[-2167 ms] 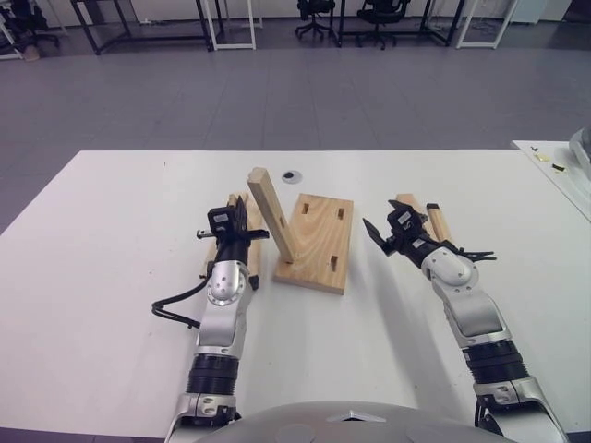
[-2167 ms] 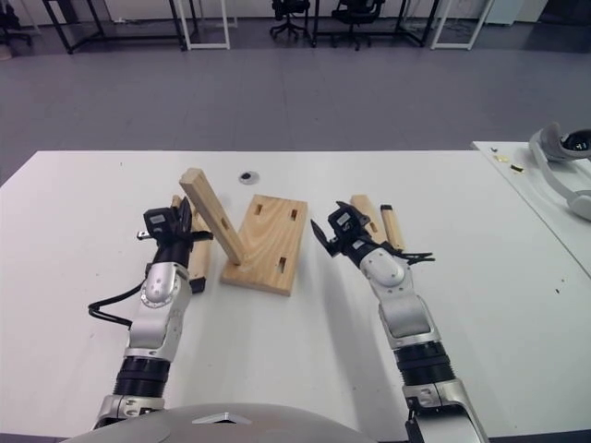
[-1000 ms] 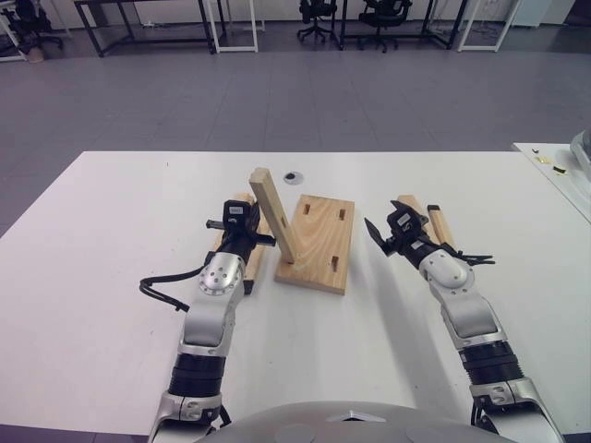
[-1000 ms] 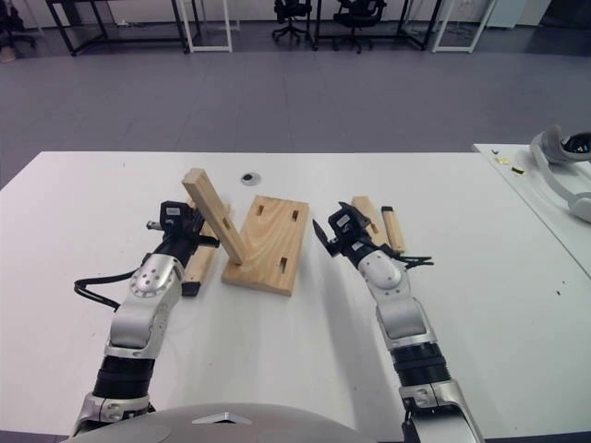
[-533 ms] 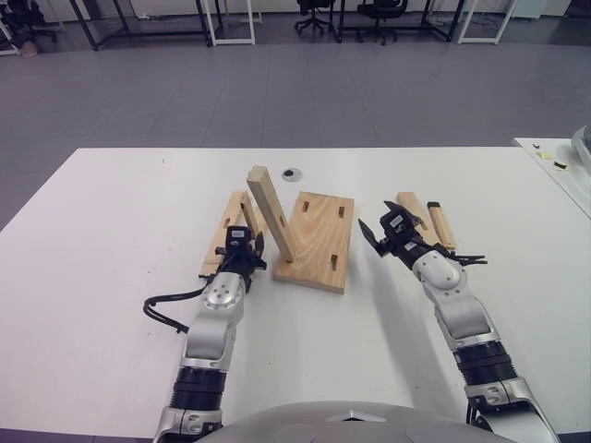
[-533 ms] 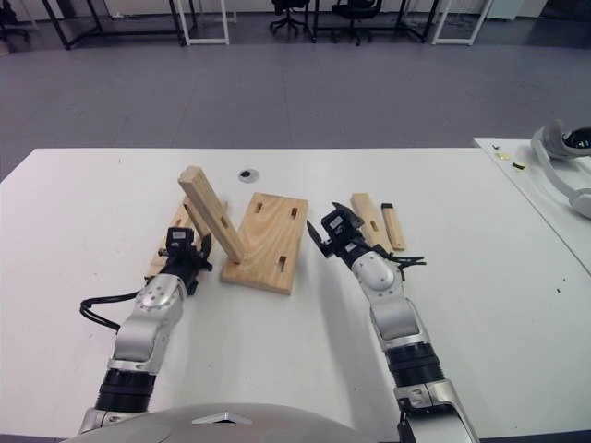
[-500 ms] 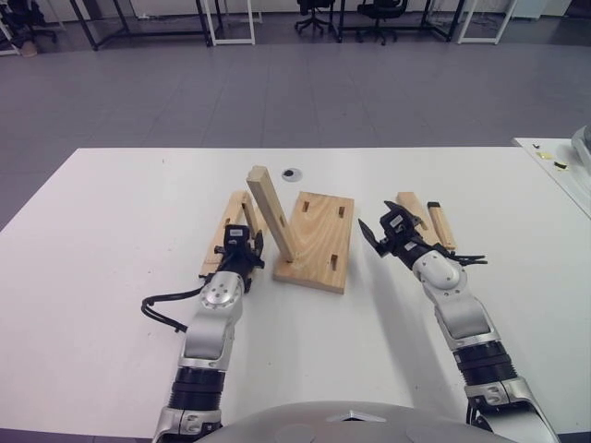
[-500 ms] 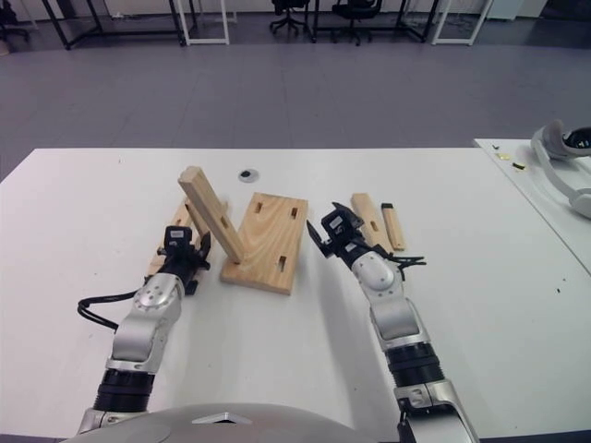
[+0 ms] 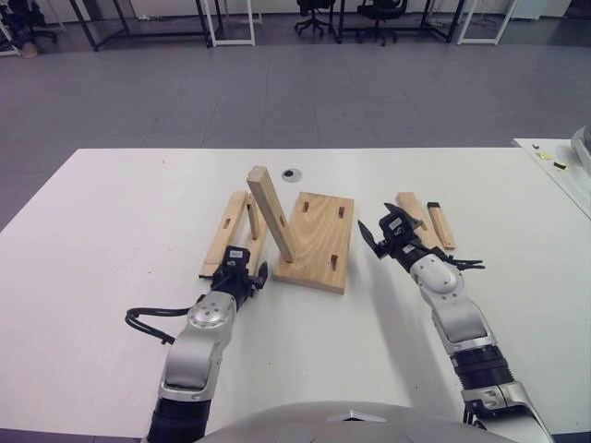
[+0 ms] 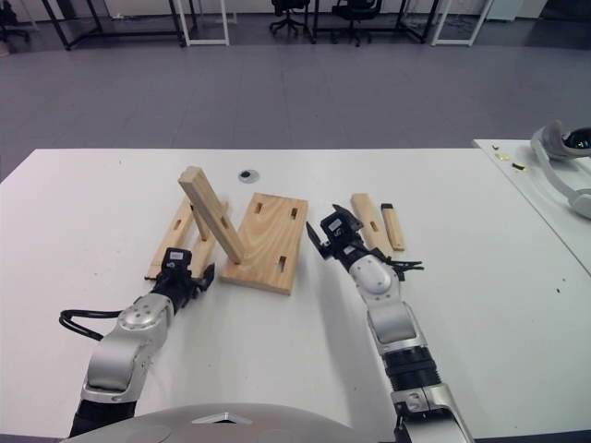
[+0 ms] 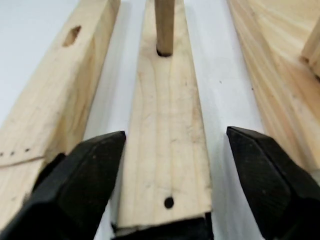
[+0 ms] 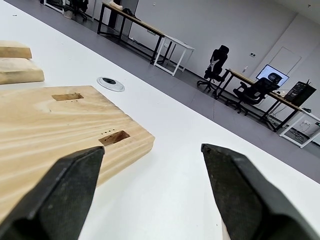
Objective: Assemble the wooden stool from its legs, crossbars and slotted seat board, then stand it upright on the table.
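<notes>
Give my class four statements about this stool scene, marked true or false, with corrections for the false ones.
1. A leg stands slanted in the seat board. True.
2. The right gripper holds a crossbar. False: it is open and empty, beside the seat board.
3. The left gripper is open, one finger on either side of a wooden piece. True.
4. The stool stands finished. False: loose pieces lie on the table.

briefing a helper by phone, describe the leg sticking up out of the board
On the white table, find the slotted seat board in the middle. The leg rises from its near-left corner, leaning left; the other wooden bars lie flat.
</notes>
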Robot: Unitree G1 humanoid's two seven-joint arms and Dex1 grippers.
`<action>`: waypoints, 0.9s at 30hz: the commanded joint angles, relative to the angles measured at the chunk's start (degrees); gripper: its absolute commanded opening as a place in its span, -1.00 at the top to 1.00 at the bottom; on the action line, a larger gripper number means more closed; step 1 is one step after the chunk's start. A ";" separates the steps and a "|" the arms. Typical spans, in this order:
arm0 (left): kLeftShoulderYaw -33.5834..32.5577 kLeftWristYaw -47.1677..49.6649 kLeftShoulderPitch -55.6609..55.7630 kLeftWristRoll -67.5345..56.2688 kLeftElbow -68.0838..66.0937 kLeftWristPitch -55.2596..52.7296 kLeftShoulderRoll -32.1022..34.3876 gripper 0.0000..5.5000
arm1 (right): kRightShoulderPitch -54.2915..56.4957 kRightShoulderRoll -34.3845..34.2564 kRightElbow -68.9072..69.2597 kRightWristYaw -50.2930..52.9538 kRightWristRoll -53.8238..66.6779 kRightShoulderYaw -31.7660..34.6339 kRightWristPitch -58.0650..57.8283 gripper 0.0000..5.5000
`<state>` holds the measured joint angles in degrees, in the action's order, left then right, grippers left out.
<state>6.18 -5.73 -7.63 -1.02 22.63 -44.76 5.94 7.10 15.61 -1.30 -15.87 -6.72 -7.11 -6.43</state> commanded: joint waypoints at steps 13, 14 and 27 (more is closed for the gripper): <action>-4.10 -2.51 1.82 -2.63 -0.65 5.13 3.07 0.25 | -0.25 -0.60 0.33 1.40 -0.52 0.14 0.00 -0.32; -5.98 -2.80 3.36 -3.61 0.17 5.09 3.26 0.25 | -0.10 -0.42 0.14 1.31 -0.46 0.25 0.02 -0.32; -24.01 -17.01 30.55 -25.24 5.34 -2.58 19.46 0.25 | 22.19 4.43 1.60 -11.11 26.85 16.80 -16.94 -0.32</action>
<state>-16.83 -21.28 19.43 -23.90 27.90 -45.50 23.17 25.75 18.86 -1.06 -25.70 17.00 8.41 -19.88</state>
